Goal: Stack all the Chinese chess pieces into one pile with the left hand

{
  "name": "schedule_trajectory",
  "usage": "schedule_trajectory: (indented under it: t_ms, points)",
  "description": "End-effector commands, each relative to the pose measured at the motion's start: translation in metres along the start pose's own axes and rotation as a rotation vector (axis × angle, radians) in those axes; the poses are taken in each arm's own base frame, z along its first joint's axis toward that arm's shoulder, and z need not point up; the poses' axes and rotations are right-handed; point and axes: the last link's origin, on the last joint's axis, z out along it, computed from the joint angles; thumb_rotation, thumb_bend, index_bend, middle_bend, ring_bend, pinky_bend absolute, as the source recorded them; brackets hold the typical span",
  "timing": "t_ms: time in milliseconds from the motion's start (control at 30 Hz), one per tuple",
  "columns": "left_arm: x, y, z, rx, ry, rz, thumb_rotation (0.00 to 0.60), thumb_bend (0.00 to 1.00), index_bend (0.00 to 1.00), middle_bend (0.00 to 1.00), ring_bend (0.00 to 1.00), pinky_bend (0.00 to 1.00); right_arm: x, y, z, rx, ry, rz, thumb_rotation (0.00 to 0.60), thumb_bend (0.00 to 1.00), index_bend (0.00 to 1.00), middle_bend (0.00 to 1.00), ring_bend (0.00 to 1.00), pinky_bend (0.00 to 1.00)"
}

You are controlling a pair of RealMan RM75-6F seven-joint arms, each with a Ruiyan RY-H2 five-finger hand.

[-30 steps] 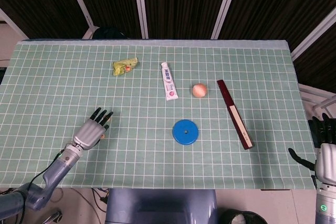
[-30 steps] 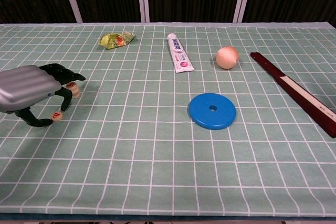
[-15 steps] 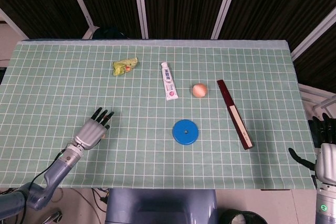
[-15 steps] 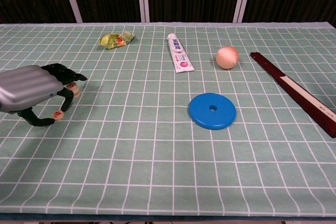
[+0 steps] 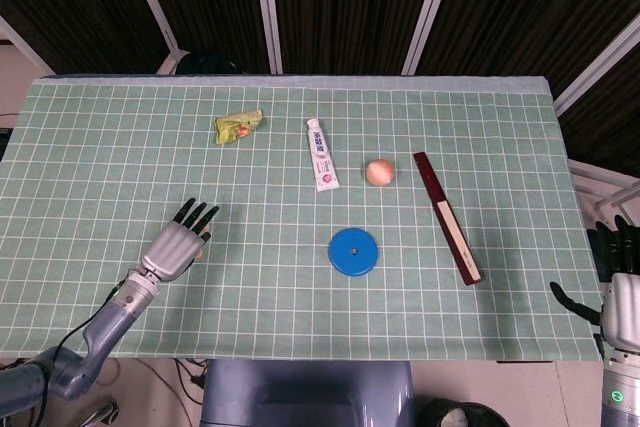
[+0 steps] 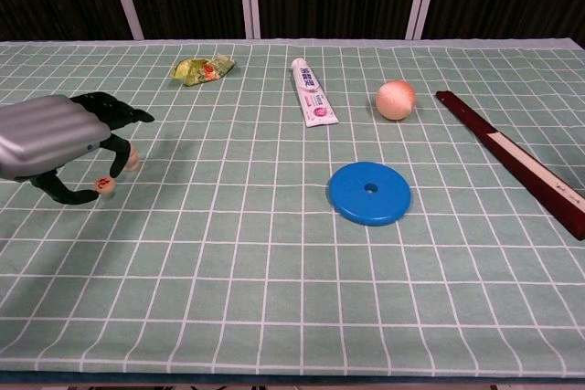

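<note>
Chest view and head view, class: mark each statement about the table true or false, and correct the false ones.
1. The left hand is over the chess pieces. True.
2. The blue disc has a centre hole. True.
3. The toothpaste tube lies on the blue disc. False: they lie apart.
4. The right hand is above the dark red stick. False: it is off the table's edge.
5. The pieces form one pile. False: two pieces sit apart.
</note>
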Motion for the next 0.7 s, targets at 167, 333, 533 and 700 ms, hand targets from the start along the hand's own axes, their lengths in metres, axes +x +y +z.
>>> schedule_trajectory:
  t_ms: [167,333,533,700]
  points:
    - [0.018,-0.008,0.007,0.023,0.013,-0.042,0.6,0.28,0.52,0.0,0.0,0.0,0.0,0.0,0.0,0.001,0.0,-0.001,0.6,0.23,0.12,0.01,0.0,0.0]
    - [0.032,-0.01,0.016,0.031,0.028,-0.048,0.6,0.28,0.52,0.0,0.0,0.0,0.0,0.0,0.0,-0.001,0.001,-0.001,0.6,0.23,0.12,0.01,0.0,0.0]
    - [0.035,-0.008,0.028,0.038,0.015,-0.058,0.6,0.28,0.52,0.0,0.0,0.0,0.0,-0.001,0.0,0.001,0.002,0.0,0.6,0.23,0.12,0.01,0.0,0.0]
    - [0.032,-0.008,0.034,0.052,0.006,-0.056,0.6,0.28,0.52,0.0,0.0,0.0,0.0,0.0,0.0,-0.001,0.003,0.0,0.6,0.23,0.12,0.01,0.0,0.0]
